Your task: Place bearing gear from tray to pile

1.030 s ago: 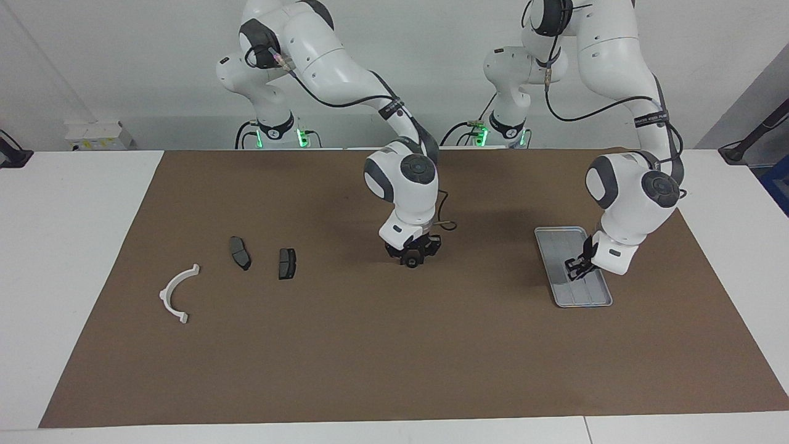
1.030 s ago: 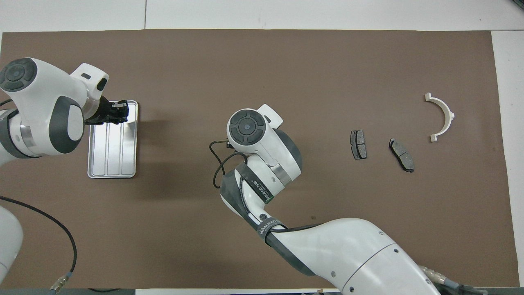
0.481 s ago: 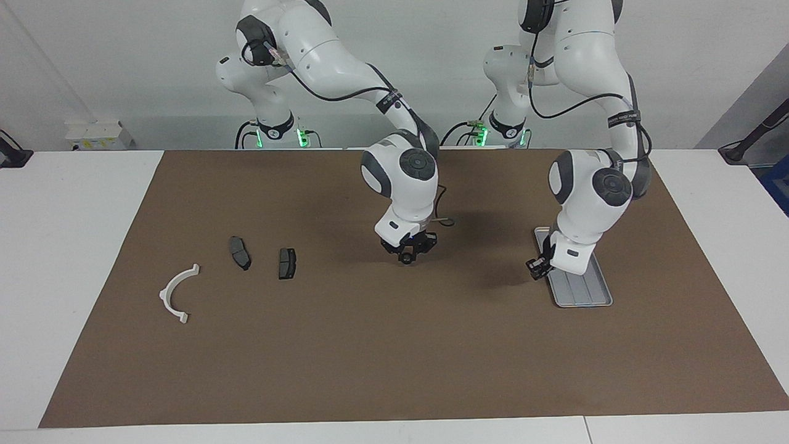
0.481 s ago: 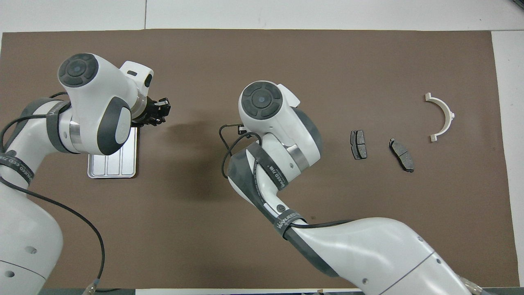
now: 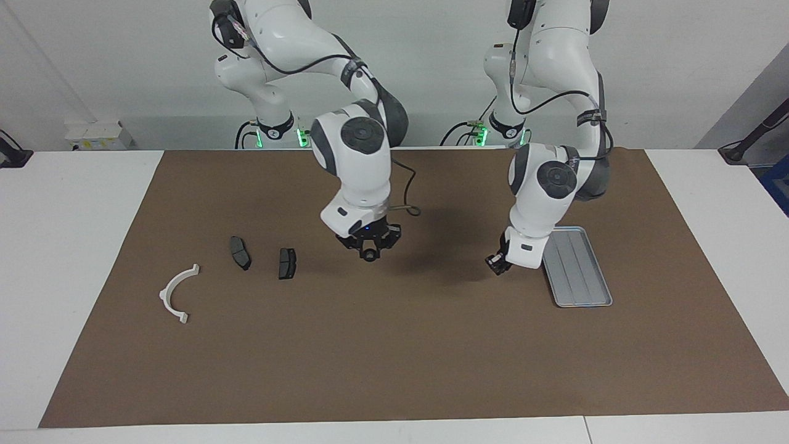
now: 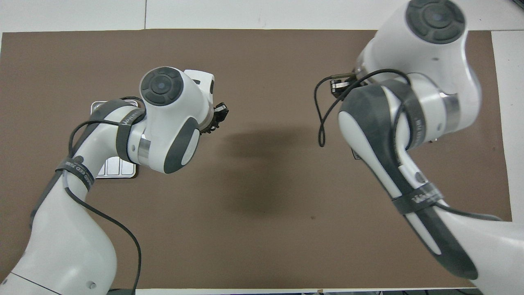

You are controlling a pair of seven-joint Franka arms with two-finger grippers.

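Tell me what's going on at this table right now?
The right gripper holds a small dark round part, apparently the bearing gear, in the air over the brown mat, close to the two dark pads and the white bracket of the pile. The left gripper is closed on something hard to make out, over the mat beside the tray, which looks empty.

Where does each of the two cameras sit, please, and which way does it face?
Facing view: high across the table, looking at the robots; both arms show nearly whole, over the tray, pads and bracket.
Overhead view: high above the robots' end, looking steeply down; both arms enter from below, covering most of the tray and all the parts.
Shared: brown mat, tray, left gripper, right arm.
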